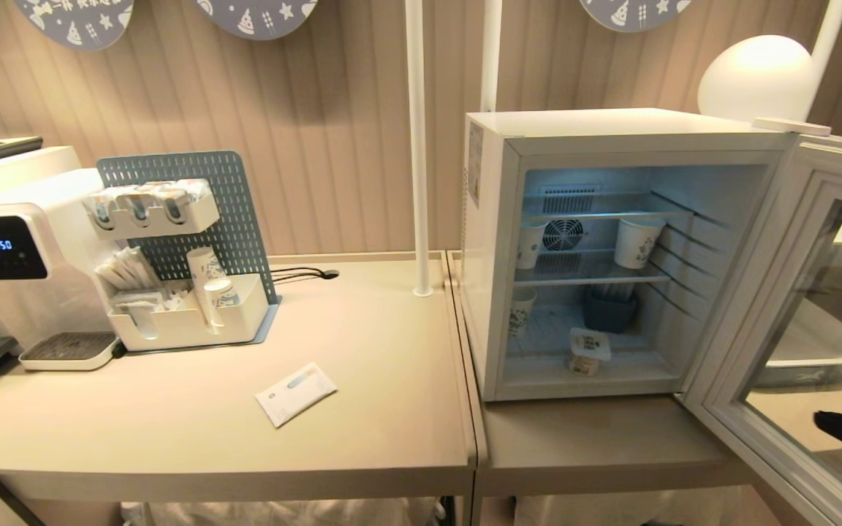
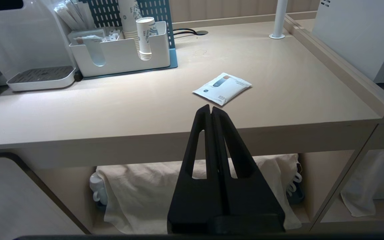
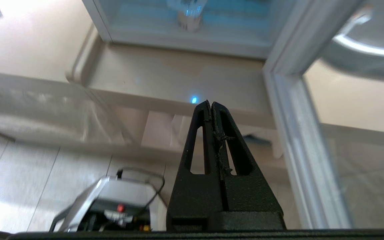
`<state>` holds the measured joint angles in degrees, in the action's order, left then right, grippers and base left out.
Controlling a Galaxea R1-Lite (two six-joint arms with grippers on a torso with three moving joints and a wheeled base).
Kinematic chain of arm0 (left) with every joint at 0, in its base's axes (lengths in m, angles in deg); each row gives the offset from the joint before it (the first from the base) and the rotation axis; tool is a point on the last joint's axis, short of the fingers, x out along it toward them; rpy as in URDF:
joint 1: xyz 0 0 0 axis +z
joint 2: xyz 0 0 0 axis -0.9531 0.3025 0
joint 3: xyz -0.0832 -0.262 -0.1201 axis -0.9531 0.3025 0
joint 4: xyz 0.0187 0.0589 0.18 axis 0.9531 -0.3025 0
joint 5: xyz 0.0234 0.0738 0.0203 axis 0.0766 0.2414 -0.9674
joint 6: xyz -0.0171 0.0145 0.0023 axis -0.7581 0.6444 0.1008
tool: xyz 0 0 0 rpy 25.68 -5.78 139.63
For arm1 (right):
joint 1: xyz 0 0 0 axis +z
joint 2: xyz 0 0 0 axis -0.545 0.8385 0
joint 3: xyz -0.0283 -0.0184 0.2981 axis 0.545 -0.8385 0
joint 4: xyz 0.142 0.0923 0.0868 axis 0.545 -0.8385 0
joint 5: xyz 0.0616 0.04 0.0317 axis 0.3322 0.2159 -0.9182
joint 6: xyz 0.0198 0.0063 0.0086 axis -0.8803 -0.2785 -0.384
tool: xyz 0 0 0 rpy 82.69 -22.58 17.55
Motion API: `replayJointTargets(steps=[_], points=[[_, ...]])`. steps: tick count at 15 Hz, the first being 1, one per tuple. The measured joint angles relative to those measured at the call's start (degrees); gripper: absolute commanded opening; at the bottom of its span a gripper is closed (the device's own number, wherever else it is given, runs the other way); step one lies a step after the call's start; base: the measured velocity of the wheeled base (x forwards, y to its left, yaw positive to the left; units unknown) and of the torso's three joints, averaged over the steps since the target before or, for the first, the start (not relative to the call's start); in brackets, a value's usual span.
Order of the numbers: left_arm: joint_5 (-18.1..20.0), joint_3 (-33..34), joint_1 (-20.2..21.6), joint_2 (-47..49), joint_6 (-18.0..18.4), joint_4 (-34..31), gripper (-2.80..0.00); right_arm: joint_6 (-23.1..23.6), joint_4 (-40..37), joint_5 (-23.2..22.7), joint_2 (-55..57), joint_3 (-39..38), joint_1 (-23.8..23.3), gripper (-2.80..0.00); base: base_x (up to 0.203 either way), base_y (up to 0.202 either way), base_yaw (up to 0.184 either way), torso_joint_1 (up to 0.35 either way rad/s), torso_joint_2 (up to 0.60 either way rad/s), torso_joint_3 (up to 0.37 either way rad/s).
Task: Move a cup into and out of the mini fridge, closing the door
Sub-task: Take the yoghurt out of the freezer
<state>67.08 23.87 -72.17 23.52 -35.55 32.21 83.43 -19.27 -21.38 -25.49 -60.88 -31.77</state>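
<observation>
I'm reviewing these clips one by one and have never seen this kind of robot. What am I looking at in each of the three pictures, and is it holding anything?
This is a wheeled robot with two arms. The wide picture comes from a camera on its head; the other two come from cameras on each wrist, looking along the black fingers.

The head view shows the mini fridge on a low table, its door swung wide open. The small white cup stands on the fridge floor; taller paper cups sit on the shelves above. On the desk lie a white sachet, a water dispenser and a cup organiser.

The left gripper hangs before the desk edge, the right gripper below the fridge front. Both are shut and empty.
</observation>
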Motion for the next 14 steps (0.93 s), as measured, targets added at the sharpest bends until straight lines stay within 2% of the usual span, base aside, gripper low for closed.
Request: replayJointTargets(steps=[3,6,8,10,12,13,14], points=[[-0.09,0.02,0.02,0.00,-1.31,0.00,-2.80,-0.63,16.09,-1.53,17.61,-2.56,0.27,-2.80,0.000,0.000,0.000,0.000,0.00,0.000],[-0.20,0.02,0.02,0.00,-2.90,0.08,-2.80,-1.40,40.39,-1.73,36.82,-5.61,1.65,-2.80,0.000,0.000,0.000,0.000,0.00,0.000],[-0.20,0.16,0.02,0.00,-3.09,0.56,-2.80,-1.58,58.00,1.01,49.43,-6.49,3.29,-2.80,0.000,0.000,0.000,0.000,0.00,0.000],[-0.12,0.21,0.02,0.00,-3.19,0.66,-2.80,-1.82,73.53,5.79,60.87,-4.57,5.31,-2.80,0.000,0.000,0.000,0.000,0.00,0.000],[-0.12,0.21,0.02,0.00,-3.22,0.69,-2.80,-1.71,83.31,10.53,68.66,0.74,6.97,-2.80,0.000,0.000,0.000,0.000,0.00,0.000],[-0.17,0.21,0.02,0.00,-3.22,0.69,-2.80,-1.37,85.49,12.45,71.55,3.74,7.69,-2.80,0.000,0.000,0.000,0.000,0.00,0.000],[-0.17,0.21,0.00,0.00,-3.22,0.72,-2.80,-1.07,85.32,13.49,73.57,6.02,8.39,0.00,0.000,0.000,0.000,0.000,0.00,0.000]])
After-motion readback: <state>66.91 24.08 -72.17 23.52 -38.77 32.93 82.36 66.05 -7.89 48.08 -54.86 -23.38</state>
